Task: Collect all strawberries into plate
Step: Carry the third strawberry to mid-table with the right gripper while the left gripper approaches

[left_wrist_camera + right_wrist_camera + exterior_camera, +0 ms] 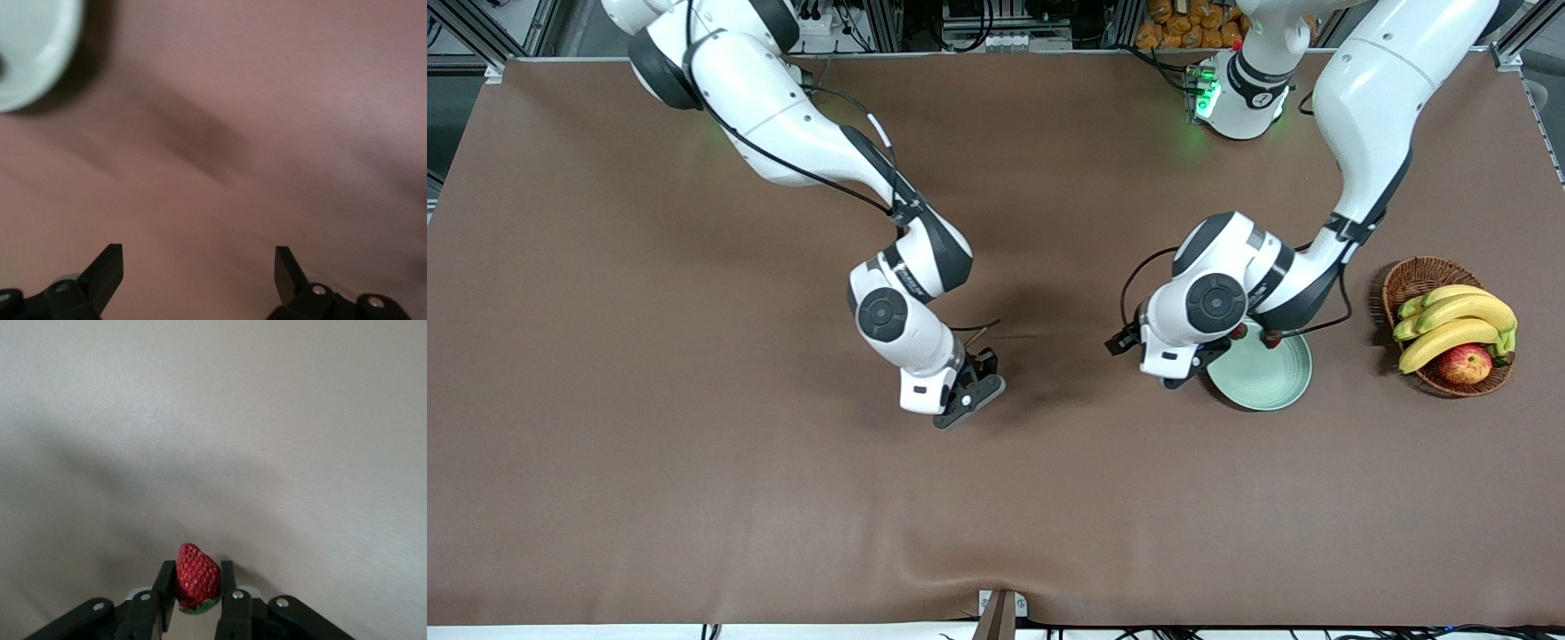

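Note:
My right gripper (969, 400) is low over the bare middle of the table, shut on a dark-red strawberry (197, 579) with a green top, which sits between its fingers in the right wrist view (197, 573). The pale mint-green plate (1267, 373) lies toward the left arm's end. Two small dark-red strawberries (1238, 332) (1272, 338) show at the plate's rim, partly hidden under the left arm. My left gripper (1183, 369) is open and empty over the table beside the plate. In the left wrist view its fingers (199, 263) frame bare table, with the plate (30, 47) at the corner.
A brown wicker basket (1423, 276) with bananas (1454, 324) and a red-yellow apple (1464, 363) stands at the left arm's end of the table, beside the plate. The brown table cover has a ripple near the front edge.

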`<state>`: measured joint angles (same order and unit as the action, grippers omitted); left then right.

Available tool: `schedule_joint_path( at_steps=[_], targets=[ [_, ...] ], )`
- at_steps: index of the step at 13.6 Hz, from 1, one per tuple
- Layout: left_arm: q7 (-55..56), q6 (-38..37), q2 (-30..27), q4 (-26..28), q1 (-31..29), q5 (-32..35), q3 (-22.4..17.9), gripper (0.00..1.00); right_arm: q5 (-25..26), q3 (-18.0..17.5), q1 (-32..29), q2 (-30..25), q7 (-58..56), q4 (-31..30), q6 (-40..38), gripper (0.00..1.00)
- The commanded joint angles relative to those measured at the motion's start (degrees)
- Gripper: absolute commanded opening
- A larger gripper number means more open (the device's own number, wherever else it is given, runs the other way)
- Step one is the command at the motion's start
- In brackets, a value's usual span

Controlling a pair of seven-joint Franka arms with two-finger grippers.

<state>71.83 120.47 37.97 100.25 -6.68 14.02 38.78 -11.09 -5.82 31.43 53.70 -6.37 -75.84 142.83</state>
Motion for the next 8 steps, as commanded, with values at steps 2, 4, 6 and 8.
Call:
schedule_joint_path(
  at_steps=[2,4,6,8],
  targets=[
    [3.7,6.9,3.0,-2.1,2.8,-2.5,-0.3,1.0,1.8,1.9,-0.6,-1.8,0.9,0.7,0.1,1.0],
    [7.3,10.7,4.5,-3.4,5.4,-2.5,-0.3,1.0,1.9,3.1,-3.5,-4.5,0.7,0.3,-1.9,1.0],
    [13.8,13.2,7.6,-9.2,10.8,-2.4,-2.3,1.0,1.9,3.2,-7.4,-7.7,0.7,0.4,-6.7,1.0],
    [18.1,13.3,10.8,-16.3,17.5,-2.6,-6.8,1.0,1.9,3.2,-12.3,-10.5,0.7,0.2,-10.4,1.0]
  ],
)
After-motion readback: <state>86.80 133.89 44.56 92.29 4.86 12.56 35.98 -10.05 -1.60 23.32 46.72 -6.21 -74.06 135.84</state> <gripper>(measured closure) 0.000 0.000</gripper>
